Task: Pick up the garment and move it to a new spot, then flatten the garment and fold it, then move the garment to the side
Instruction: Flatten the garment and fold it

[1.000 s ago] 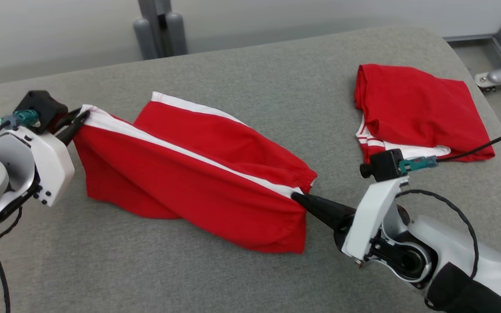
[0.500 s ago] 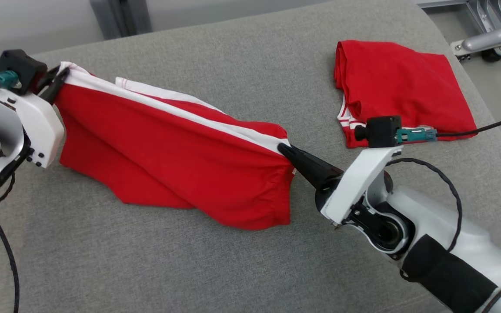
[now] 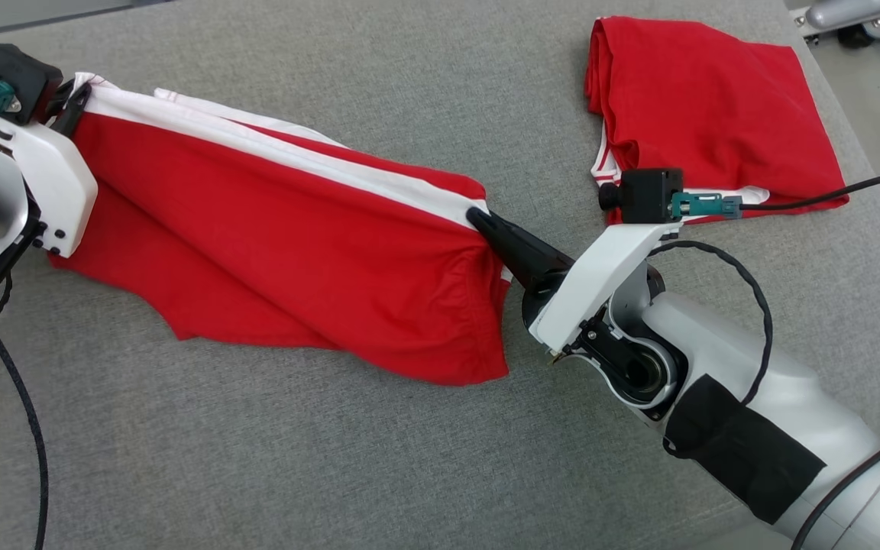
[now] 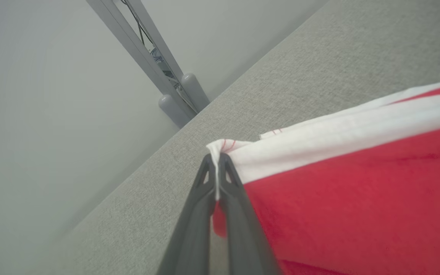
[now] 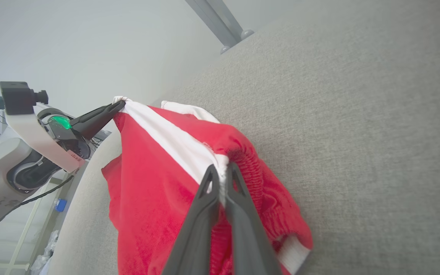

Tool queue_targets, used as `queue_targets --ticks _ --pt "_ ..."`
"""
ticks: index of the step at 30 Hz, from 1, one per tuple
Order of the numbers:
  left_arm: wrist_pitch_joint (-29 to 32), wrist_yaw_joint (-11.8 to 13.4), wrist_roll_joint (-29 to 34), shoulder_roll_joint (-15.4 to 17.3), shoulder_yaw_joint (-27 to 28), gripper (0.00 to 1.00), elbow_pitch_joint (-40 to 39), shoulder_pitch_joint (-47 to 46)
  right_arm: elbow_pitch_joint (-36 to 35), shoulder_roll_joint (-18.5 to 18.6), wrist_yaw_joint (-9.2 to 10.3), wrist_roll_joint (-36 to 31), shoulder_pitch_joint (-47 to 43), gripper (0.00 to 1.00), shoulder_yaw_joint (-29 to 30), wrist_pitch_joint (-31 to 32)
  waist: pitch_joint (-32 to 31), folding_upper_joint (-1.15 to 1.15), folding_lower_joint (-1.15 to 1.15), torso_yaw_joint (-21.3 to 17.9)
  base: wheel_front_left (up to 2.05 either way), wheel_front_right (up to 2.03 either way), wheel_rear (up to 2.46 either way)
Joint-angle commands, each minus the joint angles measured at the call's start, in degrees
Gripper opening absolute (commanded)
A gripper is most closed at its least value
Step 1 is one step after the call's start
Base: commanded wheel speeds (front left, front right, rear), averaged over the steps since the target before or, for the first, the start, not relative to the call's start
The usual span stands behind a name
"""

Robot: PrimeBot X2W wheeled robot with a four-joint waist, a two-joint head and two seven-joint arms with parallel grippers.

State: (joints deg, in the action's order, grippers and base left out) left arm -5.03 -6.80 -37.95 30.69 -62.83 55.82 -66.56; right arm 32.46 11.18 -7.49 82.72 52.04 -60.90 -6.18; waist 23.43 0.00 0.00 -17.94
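The garment (image 3: 287,244) is a pair of red shorts with a white side stripe, stretched out between my two grippers above the grey table (image 3: 257,458). At its left end my left gripper (image 3: 73,99) is shut on the hem corner, and the left wrist view shows the gripper (image 4: 217,160) pinching white fabric of the garment (image 4: 357,198). My right gripper (image 3: 478,216) is shut on the elastic waistband end; in the right wrist view the gripper (image 5: 222,172) clamps the white stripe of the garment (image 5: 159,183). The lower red cloth hangs down and rests on the table.
A second red garment (image 3: 707,114), folded, lies at the table's back right, just behind my right wrist camera (image 3: 642,195). A grey metal post (image 4: 155,68) stands beyond the table's far edge. The table's right edge (image 3: 868,198) drops off near a metal frame.
Both grippers have lowered the garment and carried it farther across the table, keeping it taut. The head camera has tilted, so the whole picture has shifted.
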Motion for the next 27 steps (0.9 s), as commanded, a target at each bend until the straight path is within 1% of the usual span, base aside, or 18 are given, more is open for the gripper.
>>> queue_targets --ticks 1,6,14,23,27 --pt "-0.6 -0.2 0.1 -0.4 -0.2 0.00 1.1 -1.5 0.5 0.0 -0.01 0.4 0.8 0.00 0.1 -0.7 1.0 0.00 0.00 -0.6 0.00 0.00 0.00" --pt "-1.6 -0.5 0.8 -1.6 -1.5 0.00 3.8 -3.4 1.2 -0.7 -0.01 0.1 2.0 0.00 -1.1 -0.8 2.6 0.00 0.00 -1.2 0.00 0.00 0.00" --pt "-2.9 -0.6 0.2 -3.8 -4.3 0.00 5.8 -4.3 2.8 0.0 -0.01 -0.7 2.7 0.00 -3.4 -1.1 3.5 0.00 0.00 -2.0 0.00 0.00 0.00" --pt "-3.3 -0.7 -2.0 -3.5 -7.0 0.00 6.2 -3.9 4.9 -0.6 0.00 0.1 3.0 0.00 -4.4 -2.1 3.2 0.00 0.00 -2.7 0.00 0.00 0.00" --pt "-3.1 -0.7 -2.1 -4.1 -7.4 0.00 8.4 -5.1 5.5 -0.9 0.00 0.5 3.5 0.00 -4.7 -2.5 3.2 0.00 0.00 -2.5 0.00 0.00 0.00"
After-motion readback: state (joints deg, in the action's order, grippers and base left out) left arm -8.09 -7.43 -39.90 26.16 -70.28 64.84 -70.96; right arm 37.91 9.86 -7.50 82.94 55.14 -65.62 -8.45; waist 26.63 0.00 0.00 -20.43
